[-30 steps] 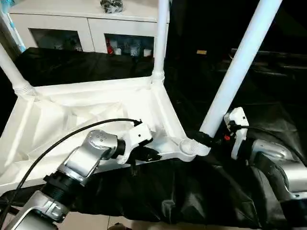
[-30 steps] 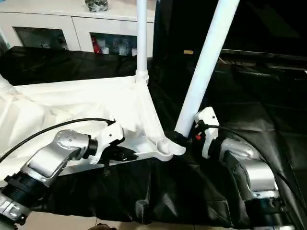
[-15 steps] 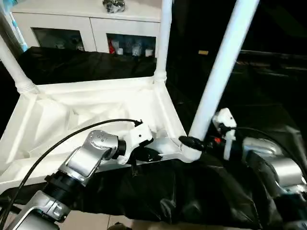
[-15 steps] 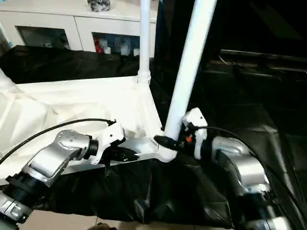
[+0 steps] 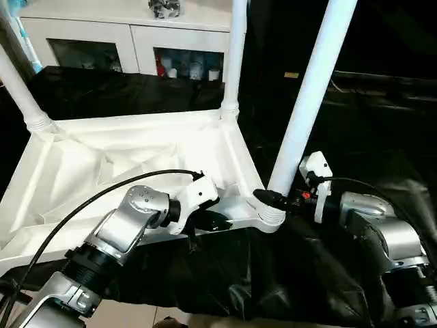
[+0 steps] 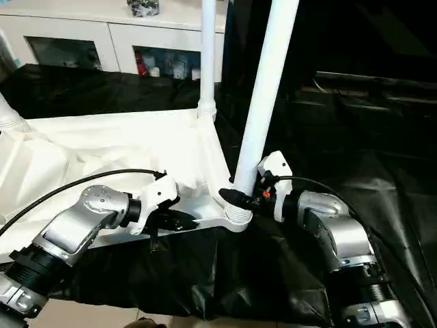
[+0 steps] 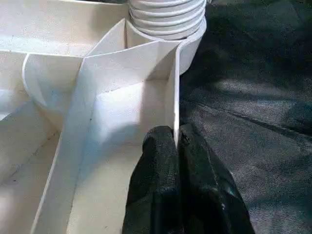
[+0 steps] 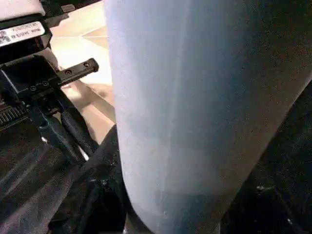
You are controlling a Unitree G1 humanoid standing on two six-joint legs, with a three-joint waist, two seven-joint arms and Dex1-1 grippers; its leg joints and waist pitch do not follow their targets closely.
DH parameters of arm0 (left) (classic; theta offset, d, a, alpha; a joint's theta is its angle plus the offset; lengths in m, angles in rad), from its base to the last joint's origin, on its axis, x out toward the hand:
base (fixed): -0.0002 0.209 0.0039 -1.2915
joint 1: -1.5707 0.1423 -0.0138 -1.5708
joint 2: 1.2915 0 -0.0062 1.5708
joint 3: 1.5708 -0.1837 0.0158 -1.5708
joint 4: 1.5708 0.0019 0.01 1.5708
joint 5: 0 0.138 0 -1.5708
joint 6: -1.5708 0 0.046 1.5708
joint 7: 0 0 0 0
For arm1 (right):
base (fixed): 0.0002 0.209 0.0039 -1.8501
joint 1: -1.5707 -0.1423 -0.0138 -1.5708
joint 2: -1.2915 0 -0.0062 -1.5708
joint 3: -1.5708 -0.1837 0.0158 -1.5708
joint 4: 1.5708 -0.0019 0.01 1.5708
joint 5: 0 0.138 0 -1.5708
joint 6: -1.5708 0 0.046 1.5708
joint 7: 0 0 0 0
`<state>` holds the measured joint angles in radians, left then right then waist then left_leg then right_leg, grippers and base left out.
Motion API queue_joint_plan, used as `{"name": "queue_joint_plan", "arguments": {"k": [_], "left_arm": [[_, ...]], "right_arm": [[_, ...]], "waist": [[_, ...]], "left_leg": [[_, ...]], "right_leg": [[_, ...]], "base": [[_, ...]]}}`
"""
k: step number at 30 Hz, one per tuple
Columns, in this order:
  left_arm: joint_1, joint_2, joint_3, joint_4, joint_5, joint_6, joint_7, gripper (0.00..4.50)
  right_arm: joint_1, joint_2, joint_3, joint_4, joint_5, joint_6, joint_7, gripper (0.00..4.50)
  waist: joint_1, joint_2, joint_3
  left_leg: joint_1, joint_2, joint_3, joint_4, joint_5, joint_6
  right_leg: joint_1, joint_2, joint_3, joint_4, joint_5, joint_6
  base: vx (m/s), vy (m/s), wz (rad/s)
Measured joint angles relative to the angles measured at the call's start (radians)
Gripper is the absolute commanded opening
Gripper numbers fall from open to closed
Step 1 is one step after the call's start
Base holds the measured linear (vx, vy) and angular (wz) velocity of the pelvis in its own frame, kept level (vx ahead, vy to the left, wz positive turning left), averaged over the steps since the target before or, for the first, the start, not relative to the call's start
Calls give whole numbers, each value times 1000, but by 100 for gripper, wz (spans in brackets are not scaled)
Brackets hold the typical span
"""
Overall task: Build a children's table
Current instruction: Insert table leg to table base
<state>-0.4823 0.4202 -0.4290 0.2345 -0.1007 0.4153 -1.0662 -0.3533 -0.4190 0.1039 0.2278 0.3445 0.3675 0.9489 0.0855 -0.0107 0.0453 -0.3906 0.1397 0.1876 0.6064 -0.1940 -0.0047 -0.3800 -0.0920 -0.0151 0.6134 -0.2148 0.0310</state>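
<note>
Upside down on the black cloth (image 5: 321,287) lies the white table top (image 5: 116,164), its ribbed underside facing up, in the left half of the scene. Legs stand in its far left (image 5: 17,89), far right (image 5: 234,61) and near right (image 5: 311,96) corner sockets. Beyond it, at the far side, stands a white cabinet (image 5: 130,34) with glass doors. The right gripper (image 5: 273,200) grips the near right leg just above its socket. The left gripper (image 7: 176,146) is closed, pinching the thin raised rim of the top near that same corner.
</note>
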Motion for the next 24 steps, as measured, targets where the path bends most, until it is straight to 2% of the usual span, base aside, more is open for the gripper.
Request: {"name": "queue_joint_plan", "arguments": {"k": [7, 14, 24], "left_arm": [[-1, -5, 1, 4, 0, 2, 2, 0], [-13, -18, 4, 27, 5, 2, 11, 0], [-20, -31, 4, 42, 11, 1, 10, 0]], "right_arm": [[31, 47, -58, 30, 39, -21, -19, 191], [103, 123, -132, 55, 91, -111, -66, 191], [171, 170, -173, 49, 107, -208, -89, 191]], "waist": [[1, -1, 0], [2, 0, -1], [7, 1, -1]], "left_leg": [[2, 5, 8, 0, 0, 0], [4, 6, 11, -2, 1, -1], [5, 6, 12, -5, 1, -3]], "right_leg": [[0, 0, 0, 0, 0, 0], [1, 0, 0, -1, 2, -3], [0, 0, 0, -2, 2, -3]], "base": [[0, 0, 0], [0, 0, 0], [0, 0, 0]]}}
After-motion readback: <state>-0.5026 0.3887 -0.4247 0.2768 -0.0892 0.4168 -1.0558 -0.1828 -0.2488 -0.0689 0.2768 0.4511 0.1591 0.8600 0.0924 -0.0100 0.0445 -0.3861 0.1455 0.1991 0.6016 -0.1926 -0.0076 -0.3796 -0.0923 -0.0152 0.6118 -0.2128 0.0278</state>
